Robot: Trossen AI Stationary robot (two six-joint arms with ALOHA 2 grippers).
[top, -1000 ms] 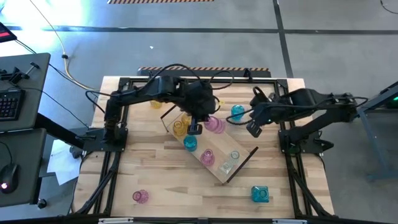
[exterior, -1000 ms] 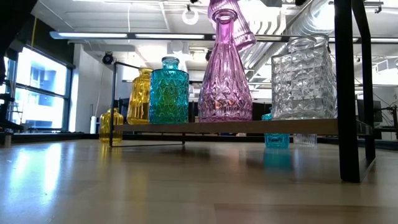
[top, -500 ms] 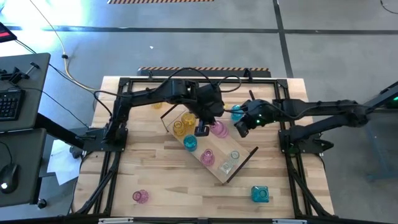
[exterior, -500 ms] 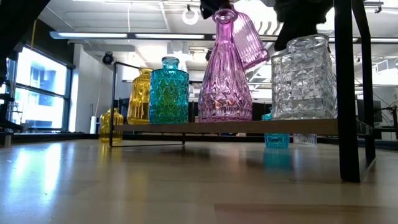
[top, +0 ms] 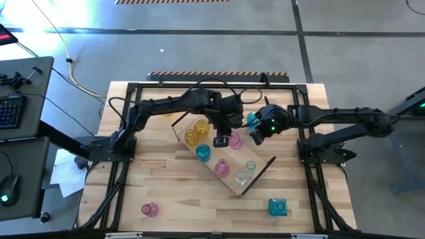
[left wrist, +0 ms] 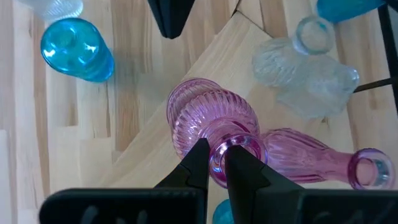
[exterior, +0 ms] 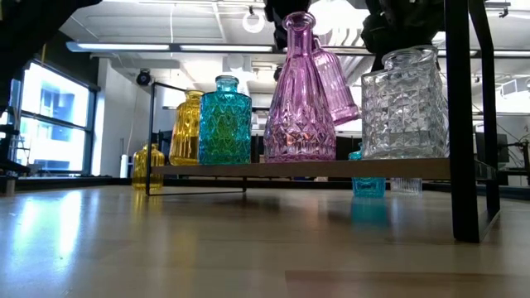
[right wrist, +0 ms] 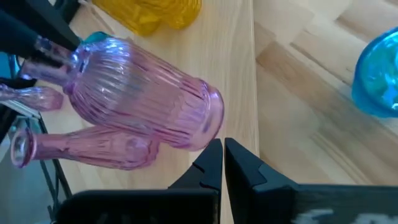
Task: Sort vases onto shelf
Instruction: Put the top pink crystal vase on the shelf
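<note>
Left gripper [left wrist: 214, 163] pinched on the ribbed pink vase [left wrist: 211, 121] by its rim, body tilted off upright above the shelf [top: 229, 174]. Right gripper [right wrist: 222, 163] closed, empty, just beside that vase. No legible writing.

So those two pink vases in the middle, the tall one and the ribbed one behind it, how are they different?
The tall pink vase stands upright on the shelf; the ribbed pink vase hangs tilted above it. The tall one stands free, while the left gripper holds the ribbed one by its rim. The tall one is diamond-cut; the ribbed one has lengthwise ridges. Both are translucent pink glass.
</note>
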